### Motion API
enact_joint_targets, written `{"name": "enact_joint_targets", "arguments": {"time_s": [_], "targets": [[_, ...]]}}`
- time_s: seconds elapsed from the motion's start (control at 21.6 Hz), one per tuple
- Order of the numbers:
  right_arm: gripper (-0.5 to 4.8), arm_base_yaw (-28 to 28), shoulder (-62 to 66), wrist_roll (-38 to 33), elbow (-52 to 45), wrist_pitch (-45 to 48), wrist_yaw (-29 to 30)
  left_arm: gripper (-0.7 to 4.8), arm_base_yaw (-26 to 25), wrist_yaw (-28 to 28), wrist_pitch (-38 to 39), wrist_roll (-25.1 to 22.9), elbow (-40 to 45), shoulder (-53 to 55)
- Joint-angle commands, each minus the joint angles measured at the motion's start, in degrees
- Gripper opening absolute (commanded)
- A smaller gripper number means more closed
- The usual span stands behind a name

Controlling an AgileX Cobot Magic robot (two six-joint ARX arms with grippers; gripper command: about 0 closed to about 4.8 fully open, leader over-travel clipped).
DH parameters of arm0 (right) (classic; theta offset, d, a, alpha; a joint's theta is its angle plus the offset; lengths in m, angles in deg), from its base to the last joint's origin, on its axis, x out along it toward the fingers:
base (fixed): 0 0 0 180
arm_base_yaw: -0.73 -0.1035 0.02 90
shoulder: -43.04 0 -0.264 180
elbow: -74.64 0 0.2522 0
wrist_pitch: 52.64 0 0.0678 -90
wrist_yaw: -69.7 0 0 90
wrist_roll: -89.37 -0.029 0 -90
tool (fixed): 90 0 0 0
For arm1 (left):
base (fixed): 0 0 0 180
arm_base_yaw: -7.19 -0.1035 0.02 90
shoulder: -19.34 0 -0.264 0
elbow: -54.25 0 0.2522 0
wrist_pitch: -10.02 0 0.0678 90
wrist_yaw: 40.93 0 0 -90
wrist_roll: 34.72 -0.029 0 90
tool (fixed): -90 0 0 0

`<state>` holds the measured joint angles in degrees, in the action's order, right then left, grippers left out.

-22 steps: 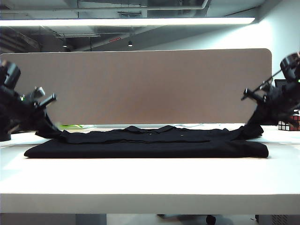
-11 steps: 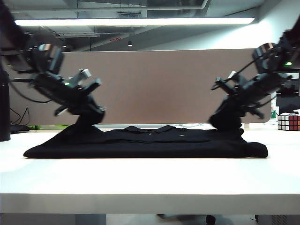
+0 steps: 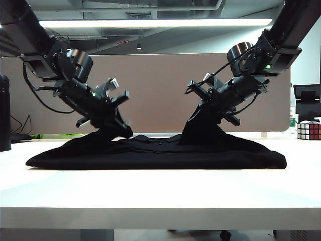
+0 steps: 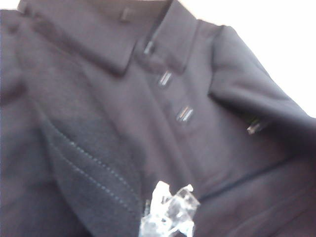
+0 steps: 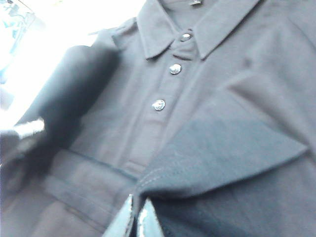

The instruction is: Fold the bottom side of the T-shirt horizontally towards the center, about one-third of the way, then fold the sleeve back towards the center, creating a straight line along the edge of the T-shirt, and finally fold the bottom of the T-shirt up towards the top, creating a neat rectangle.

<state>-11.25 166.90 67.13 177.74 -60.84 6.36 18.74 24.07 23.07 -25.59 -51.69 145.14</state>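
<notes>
Your left pincer (image 3: 122, 131) and right pincer (image 3: 200, 111) have swung in from the frame edges toward centre, each clamped on a sleeve of the T-shirt (image 3: 155, 153) lying on the bench (image 3: 160, 191). You're mid sleeve-fold; both sleeves still hang raised.

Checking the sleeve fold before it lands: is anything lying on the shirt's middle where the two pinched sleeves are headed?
Nothing visible. The left gripper and right gripper each pinch a sleeve above the T-shirt; only its collar and buttons lie between.
</notes>
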Motion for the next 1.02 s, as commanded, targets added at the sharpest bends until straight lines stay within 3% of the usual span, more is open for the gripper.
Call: {"name": "enact_joint_targets", "arguments": {"time_s": [0.05, 0.37, 0.46, 0.55, 0.6, 0.65, 0.69, 0.74, 0.79, 1.02], "targets": [[-0.05, -0.2, -0.3, 1.3, 0.1, 0.1, -1.7, -0.06, 0.0, 3.6, 8.9, -9.3, -0.3, 0.7], [-0.05, -0.8, -0.1, 4.5, 0.1, -7.0, -1.0, -0.06, 0.1, 3.1, 17.9, -24.1, -0.3, 0.8], [-0.05, -0.8, -0.1, 4.5, 0.0, -8.3, -0.8, -0.06, 0.0, 1.6, 18.2, -24.2, -0.3, 0.8], [0.02, -0.7, -0.1, 6.4, 0.0, -9.7, 3.0, -0.02, -0.1, -1.0, 18.5, -27.1, -0.3, 0.7], [0.36, -0.7, -0.1, 8.2, 0.0, -10.5, 5.0, 0.4, -0.1, -0.9, 19.0, -28.9, -0.3, 0.6], [1.51, -0.7, -0.1, 9.2, 0.0, -10.8, 5.7, 1.44, -0.1, -0.8, 19.4, -29.1, -0.5, 0.5], [2.71, -0.7, -0.1, 9.2, 0.0, -10.8, 5.6, 2.08, -0.4, -0.7, 19.8, -29.1, -0.7, 0.5], [3.7, -0.7, -0.1, 9.2, 0.0, -10.9, 5.6, 2.19, -0.8, -0.7, 20.5, -29.1, -0.9, 0.3], [4.22, -0.6, -0.2, 9.2, 0.1, -11.1, 5.7, 2.21, -1.6, -0.8, 21.5, -29.1, -1.0, -0.4], [4.22, 0.9, -5.3, 9.2, 0.1, -10.9, 7.9, 2.2, -6.3, -1.6, 24.0, -28.6, -1.0, -8.7]]}}
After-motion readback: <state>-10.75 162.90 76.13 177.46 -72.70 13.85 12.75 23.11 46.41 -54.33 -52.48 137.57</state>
